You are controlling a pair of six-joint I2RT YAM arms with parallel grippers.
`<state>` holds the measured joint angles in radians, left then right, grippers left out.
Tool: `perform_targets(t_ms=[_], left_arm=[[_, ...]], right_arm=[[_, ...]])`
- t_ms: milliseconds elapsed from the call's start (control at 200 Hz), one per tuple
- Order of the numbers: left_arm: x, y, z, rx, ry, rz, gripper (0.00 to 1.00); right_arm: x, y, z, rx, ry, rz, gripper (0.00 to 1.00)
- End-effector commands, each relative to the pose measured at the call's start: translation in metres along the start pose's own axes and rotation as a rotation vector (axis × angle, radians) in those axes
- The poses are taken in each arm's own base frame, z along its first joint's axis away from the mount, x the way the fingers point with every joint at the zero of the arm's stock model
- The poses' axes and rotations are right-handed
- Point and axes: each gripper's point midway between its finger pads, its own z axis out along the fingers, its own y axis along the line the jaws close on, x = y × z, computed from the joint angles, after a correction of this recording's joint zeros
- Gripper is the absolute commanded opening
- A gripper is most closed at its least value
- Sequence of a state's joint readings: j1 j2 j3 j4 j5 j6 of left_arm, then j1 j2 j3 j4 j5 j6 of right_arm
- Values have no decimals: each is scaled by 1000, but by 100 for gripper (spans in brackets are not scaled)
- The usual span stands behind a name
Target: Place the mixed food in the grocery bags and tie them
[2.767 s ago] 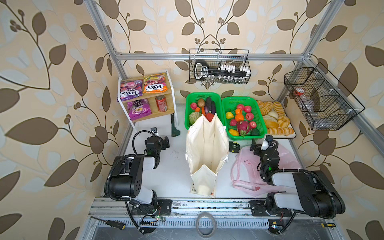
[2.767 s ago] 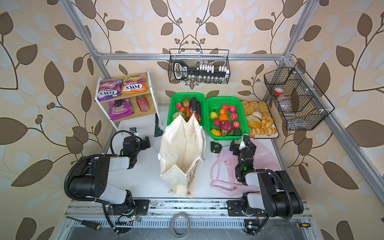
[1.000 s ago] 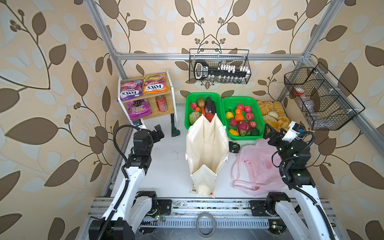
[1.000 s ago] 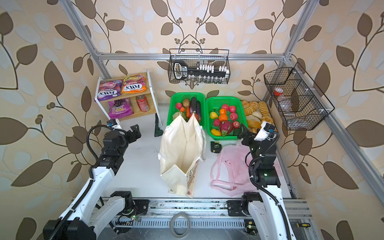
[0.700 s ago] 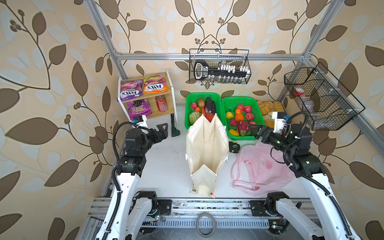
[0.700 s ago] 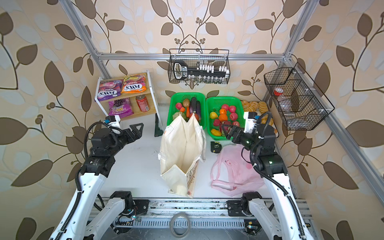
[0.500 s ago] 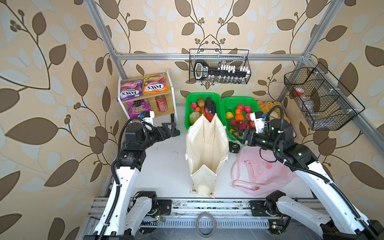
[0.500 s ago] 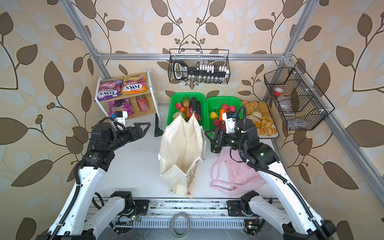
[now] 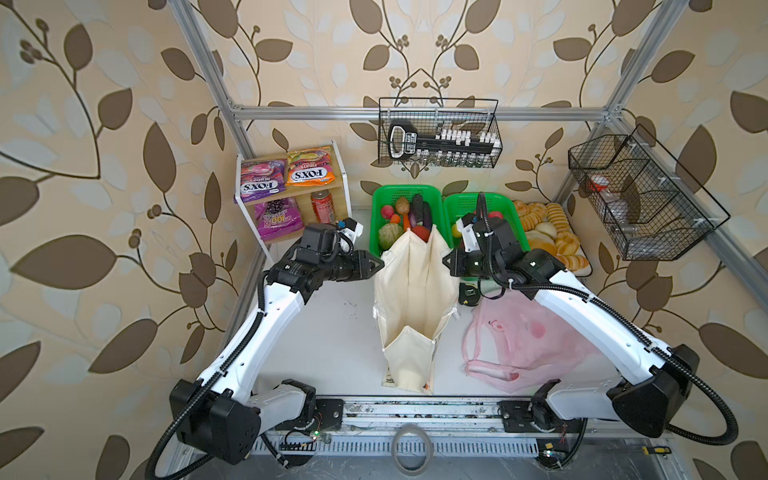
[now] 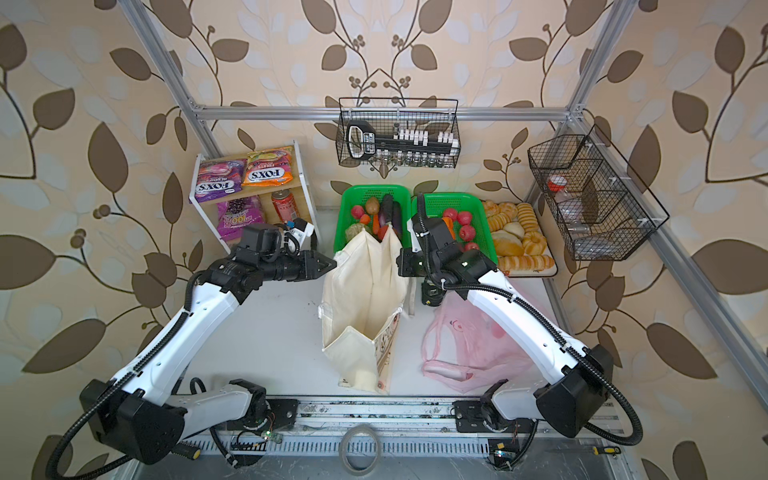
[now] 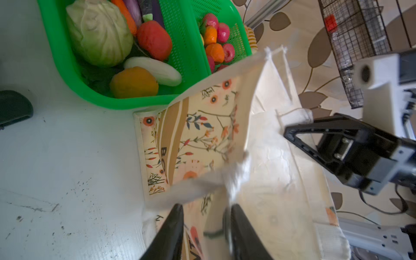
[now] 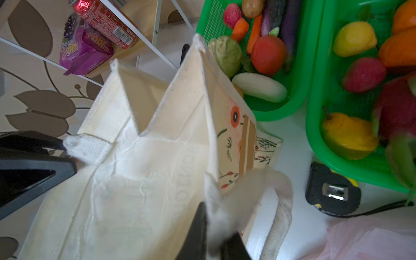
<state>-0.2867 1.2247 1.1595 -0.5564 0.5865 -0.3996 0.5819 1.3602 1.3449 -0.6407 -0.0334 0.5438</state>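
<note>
Left arm: I see it reaching up from its base at 7 o'clock of the table, with the wrist level and pointing toward 3 o'clock.
Left hand: the left gripper meets the 9 o'clock rim of the canvas tote. In the wrist view its fingers stand apart with the tote's cloth edge between them, still closing on it.
Right arm: it comes up from 5 o'clock, with the wrist level and pointing toward 9 o'clock.
Right hand: the right gripper sits at the tote's 3 o'clock rim, pressed together on the cloth edge beside a handle strap.
Tote: it stands upright mid-table with its mouth open and its end panels folded inward. It is plain cream inside, with floral print and lettering on the side toward my right arm.
Pink bag: the pink plastic bag lies flat and crumpled at 4 o'clock of the tote, partly under my right forearm.
Packets: the orange FOX'S packet, the purple 100 packet and the red can sit on the shelf at 10 o'clock.
Vegetables: the potato, cabbage and red vegetable lie in the green basket at the tote's 12 o'clock.
</note>
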Motion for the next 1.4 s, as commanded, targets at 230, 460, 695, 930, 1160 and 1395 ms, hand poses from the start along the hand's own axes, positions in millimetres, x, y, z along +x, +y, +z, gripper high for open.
perform_targets(t_ms=[230, 460, 695, 930, 1160, 1395], left_arm=[[-51, -14, 6, -14, -181, -6, 0], [-49, -22, -2, 2, -182, 31, 27], [-30, -18, -39, -110, -186, 132, 59], [-53, 9, -91, -434, -323, 259, 69], [-97, 80, -125, -707, -528, 179, 78], [-130, 111, -111, -694, -836, 359, 80]], right_arm=[[-46, -24, 8, 80, -159, -8, 0], [-39, -26, 7, 65, -172, -12, 10], [-26, -20, -12, 9, -141, -33, 31], [-33, -11, -45, -43, -204, -28, 56], [-43, -4, -90, -74, -322, -36, 69], [-32, -26, -115, -29, -449, -8, 72]])
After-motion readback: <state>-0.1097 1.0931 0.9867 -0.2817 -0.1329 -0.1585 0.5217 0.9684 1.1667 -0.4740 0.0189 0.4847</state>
